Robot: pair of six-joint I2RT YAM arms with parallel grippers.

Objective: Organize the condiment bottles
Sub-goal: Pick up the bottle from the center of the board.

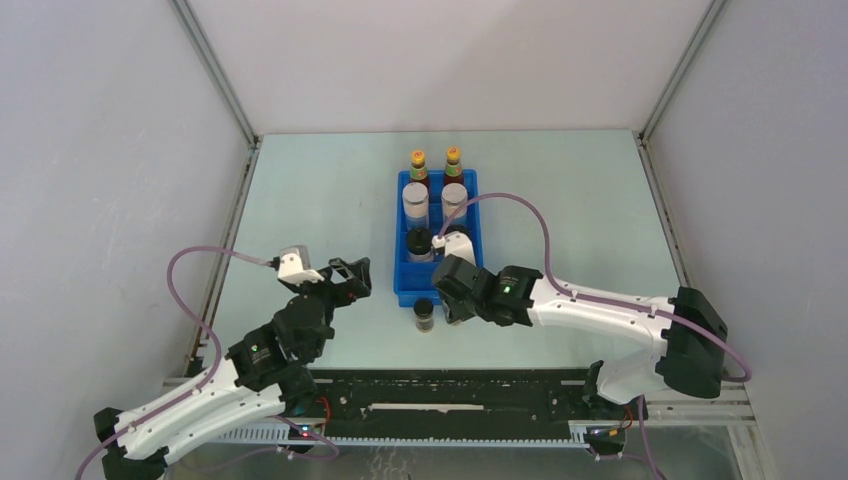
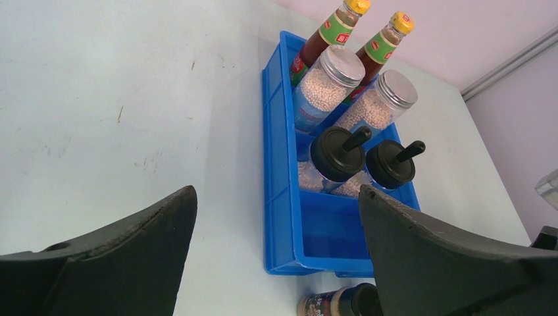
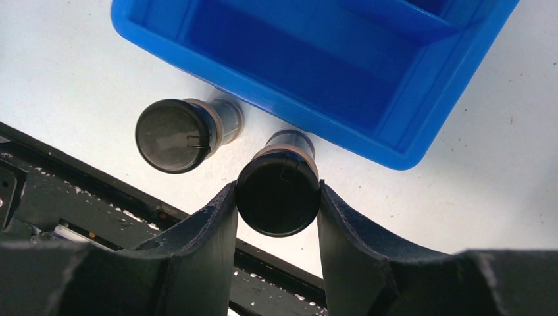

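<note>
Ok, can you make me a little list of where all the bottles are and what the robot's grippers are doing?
blue tray: nearest compartment empty
inside it: two red sauce bottles, two grey-lidded jars, two black-lidded jars
loose: one tiny dark jar, standing on the table just outside the tray's near end
right gripper: shut on second tiny dark jar, also outside the tray
left gripper: open, holding nothing

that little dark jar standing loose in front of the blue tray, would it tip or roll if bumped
Likely tips easily: the dark jar stands upright on a narrow base, taller than wide. Once down it would probably roll, since its cap and body look round. It looks rigid, not squashy.
</note>
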